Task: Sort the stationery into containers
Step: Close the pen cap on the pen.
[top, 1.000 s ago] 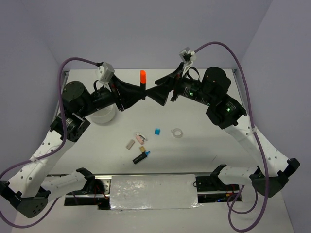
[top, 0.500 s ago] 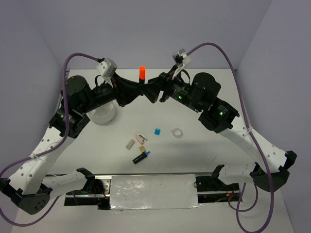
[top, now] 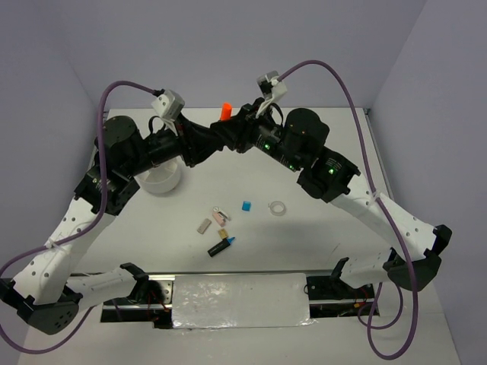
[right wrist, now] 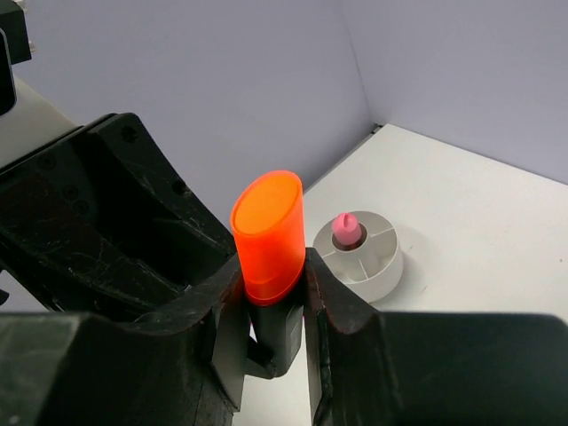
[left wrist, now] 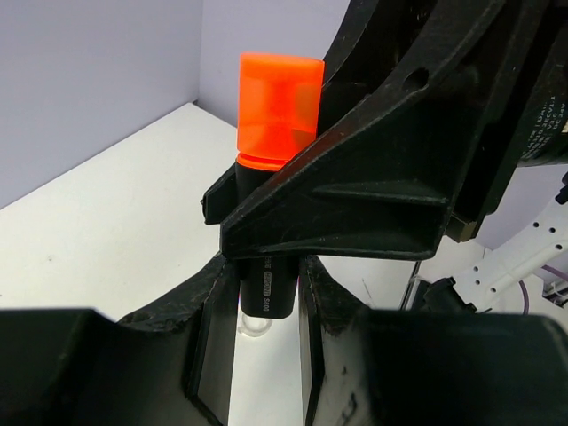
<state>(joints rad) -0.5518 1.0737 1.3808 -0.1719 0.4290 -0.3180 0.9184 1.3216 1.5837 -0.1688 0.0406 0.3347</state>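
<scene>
Together — left end effector (left wrist: 264, 306) and right end effector (right wrist: 273, 306) clamp the orange-capped marker (left wrist: 280, 102).

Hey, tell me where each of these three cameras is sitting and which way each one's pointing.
Top external: above and behind the arm bases, looking down on the table; both arms show, meeting at the orange-capped marker.
Left wrist: on the left arm, facing along the left gripper at the marker; the right gripper crowds in.
Right wrist: on the right arm, facing over its gripper at the marker's cap, with the white bowl and pink tube beyond.
Shared: both wrist views show that marker, from opposite sides.
</scene>
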